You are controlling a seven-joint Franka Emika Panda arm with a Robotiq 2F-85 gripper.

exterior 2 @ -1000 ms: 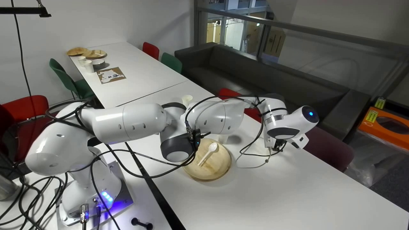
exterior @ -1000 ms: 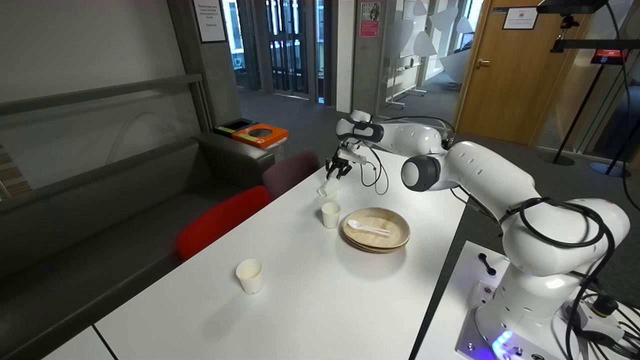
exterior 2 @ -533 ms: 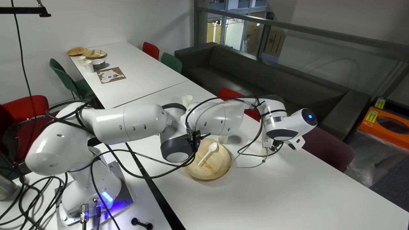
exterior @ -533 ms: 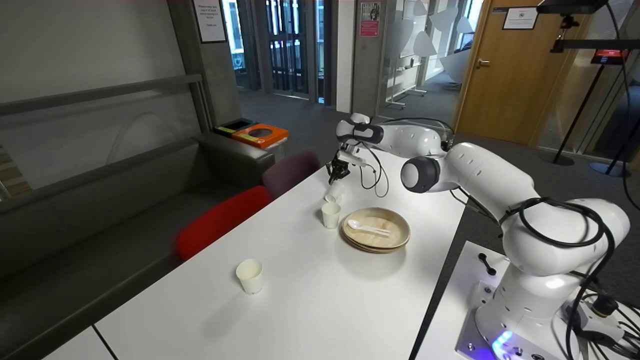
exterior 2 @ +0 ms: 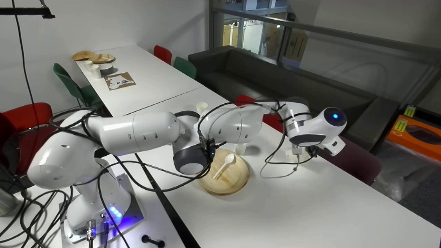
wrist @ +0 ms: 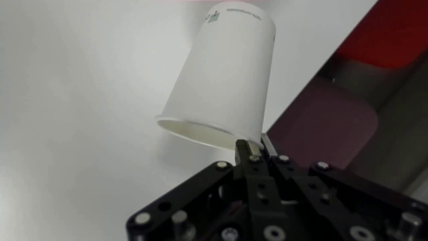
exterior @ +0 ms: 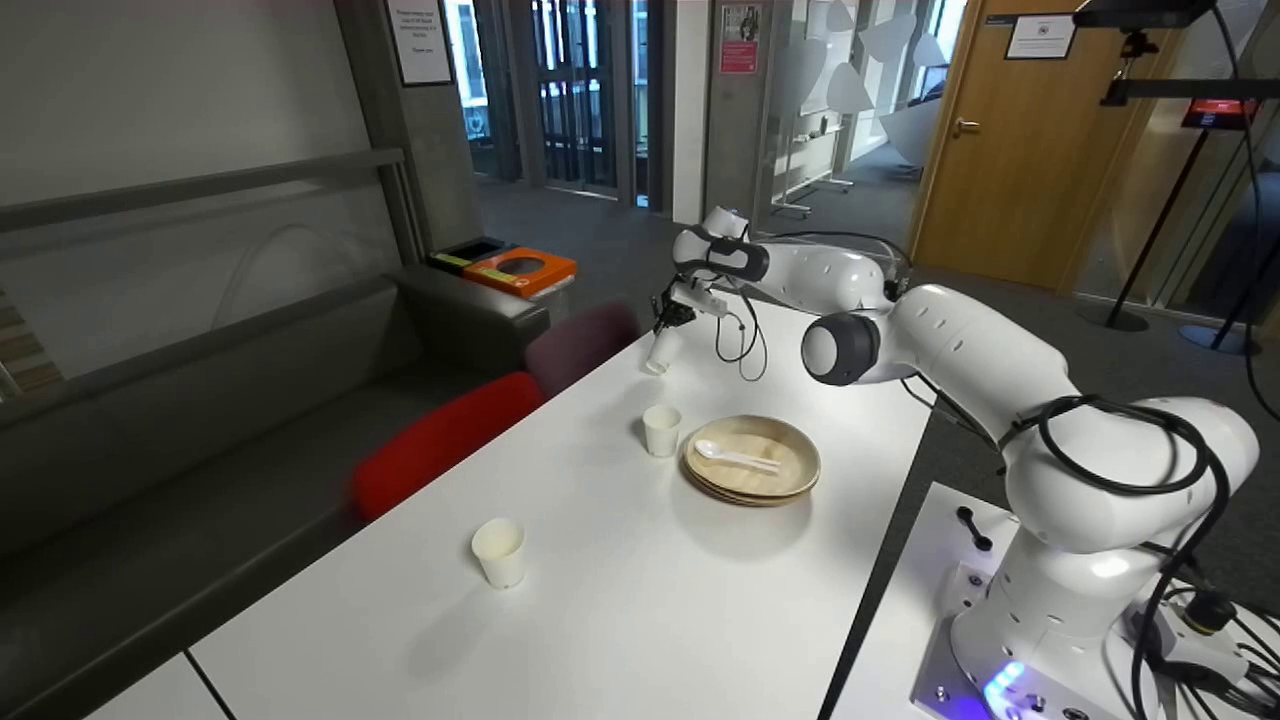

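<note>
Fingers [wrist: 241, 150] of your gripper [wrist: 256, 145] stand nearly together, pinching the rim of a tilted paper cup [wrist: 220, 73]. You have it near the table's [exterior: 620, 620] edge, beside the purple chair [exterior: 583, 343]; whether its base touches the surface cannot be told. Another cup [exterior: 661, 432] stands upright just beside the stacked plates [exterior: 750, 432].

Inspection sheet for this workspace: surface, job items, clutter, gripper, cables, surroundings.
Surface: flat white tabletop, softly shadowed.
Job items: tilted white paper cup, pinched at its rim; table contact unclear.
Clutter: upright white paper cup beside stacked round tan wood-look plates; white spoon on top; second upright cup standing apart.
Gripper: black metal two-finger gripper, shut on the tilted cup's rim.
Cables: slim black cable and grey cable loop near the gripper.
Surroundings: dark grey sofa, red chair, orange-topped bin.
</note>
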